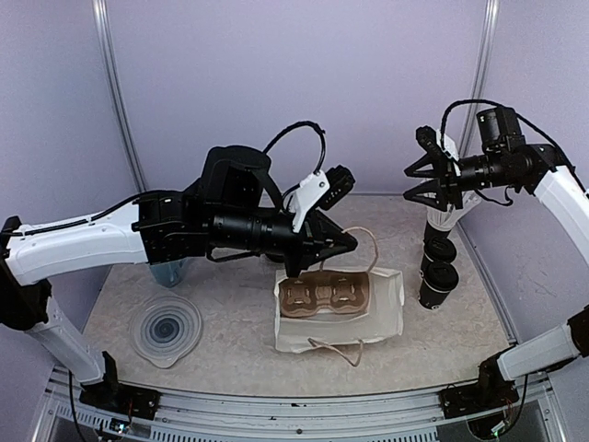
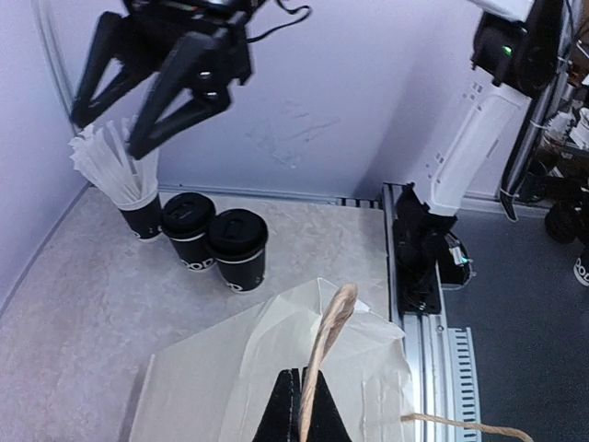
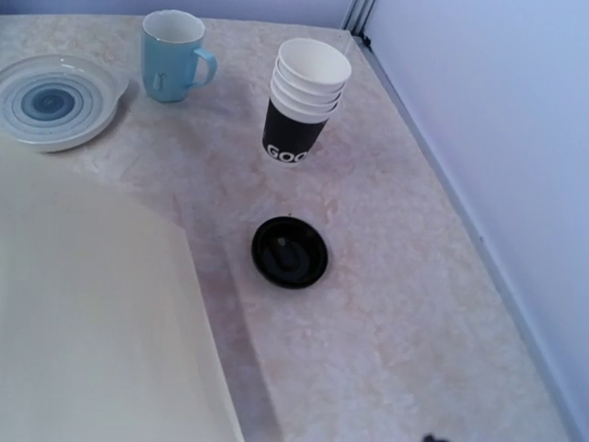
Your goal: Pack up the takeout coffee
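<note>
Two black lidded coffee cups [image 1: 439,267] stand at the right of the table; the left wrist view shows them too [image 2: 216,244]. The brown pulp carrier tray [image 1: 324,295] sits in the open mouth of a white paper bag [image 1: 386,318], its wells empty. My left gripper [image 1: 350,242] is shut on the bag's far twine handle [image 2: 329,331] and holds it up. My right gripper [image 1: 408,183] is open and empty, in the air above and just left of the cups; it also shows in the left wrist view [image 2: 138,92].
A black cup of white straws [image 2: 124,180] stands behind the lidded cups. A nested stack of lidless cups [image 3: 304,101], a blue mug [image 3: 175,55], a blue-patterned plate [image 1: 166,330] and a loose black lid [image 3: 290,250] are on the left half of the table.
</note>
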Controlling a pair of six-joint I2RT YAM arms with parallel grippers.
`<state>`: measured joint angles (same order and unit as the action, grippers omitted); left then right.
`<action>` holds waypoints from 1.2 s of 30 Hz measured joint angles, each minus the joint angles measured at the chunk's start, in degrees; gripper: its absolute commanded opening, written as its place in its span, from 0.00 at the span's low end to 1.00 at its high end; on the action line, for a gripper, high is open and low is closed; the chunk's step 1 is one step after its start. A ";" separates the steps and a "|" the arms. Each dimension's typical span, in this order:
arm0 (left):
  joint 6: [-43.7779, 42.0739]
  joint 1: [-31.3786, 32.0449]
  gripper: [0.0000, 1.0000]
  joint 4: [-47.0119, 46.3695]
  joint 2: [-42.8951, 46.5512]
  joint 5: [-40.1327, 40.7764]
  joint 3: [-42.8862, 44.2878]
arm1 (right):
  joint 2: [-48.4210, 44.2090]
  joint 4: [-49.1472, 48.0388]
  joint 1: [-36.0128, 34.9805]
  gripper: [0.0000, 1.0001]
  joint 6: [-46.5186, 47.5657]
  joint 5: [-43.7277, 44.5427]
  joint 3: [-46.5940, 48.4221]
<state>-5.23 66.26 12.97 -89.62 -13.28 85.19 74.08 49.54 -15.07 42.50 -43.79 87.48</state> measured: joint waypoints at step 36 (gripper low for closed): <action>3.76 -16.83 0.32 10.10 -10.43 1.18 12.48 | 2.97 19.74 4.11 0.77 9.66 29.14 -12.74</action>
<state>-1.48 49.43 23.07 -100.05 -12.10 97.67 77.06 69.28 -10.96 52.16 -14.66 74.74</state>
